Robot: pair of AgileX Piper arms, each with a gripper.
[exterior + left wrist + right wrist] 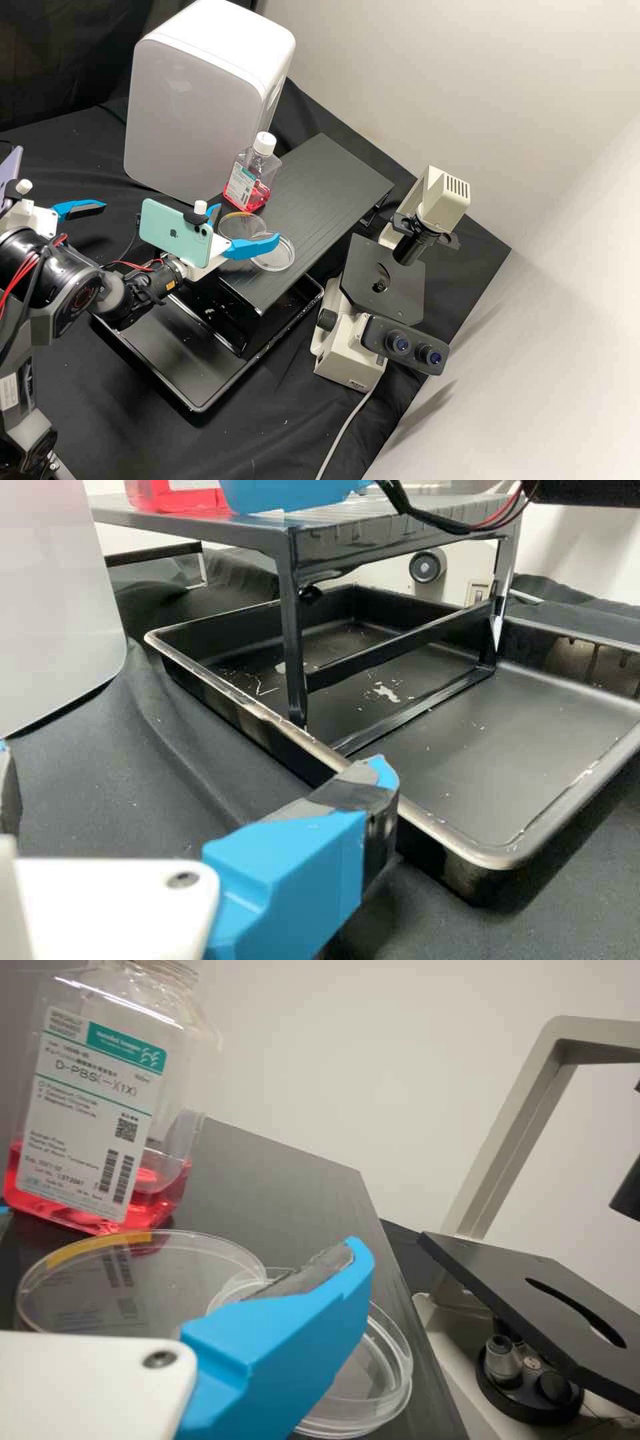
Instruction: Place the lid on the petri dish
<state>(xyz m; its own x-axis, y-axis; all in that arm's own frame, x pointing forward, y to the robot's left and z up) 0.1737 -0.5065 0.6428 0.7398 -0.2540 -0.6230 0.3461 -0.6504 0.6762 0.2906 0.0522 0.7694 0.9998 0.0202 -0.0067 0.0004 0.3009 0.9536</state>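
Holding the lid [130, 1280] by its rim, the right hand [245, 225] hung just above the rack [333, 187]. Its fingers were closed on the lid's rim, and the grey pad of one finger [300, 1350] pressed against the lid's edge. The lid was clear, with a yellow mark along part of its rim, and it sat with its rim between the fingers, close over the rack's slatted top. The dish [385, 1360] lay open on the rack directly under that same finger, partly beneath it. The lid's edge overlapped the dish's near rim but did not cover it. Ahead of the hand, just past the lid, a bottle [250, 177] with a white cap and some pink liquid stood upright on the rack. Farther ahead and off to the finger's side, a microscope [387, 300] stood on the worktop [300, 427], apart from the rack. Below the hand, the rack's legs stood in a black tray [193, 380] speckled with white flecks. The left hand [190, 780] was well behind the right one, low over the worktop, just beside the tray's rim. Its fingers were closed and held nothing. A white box [200, 93] stood close beside it, behind the bottle.
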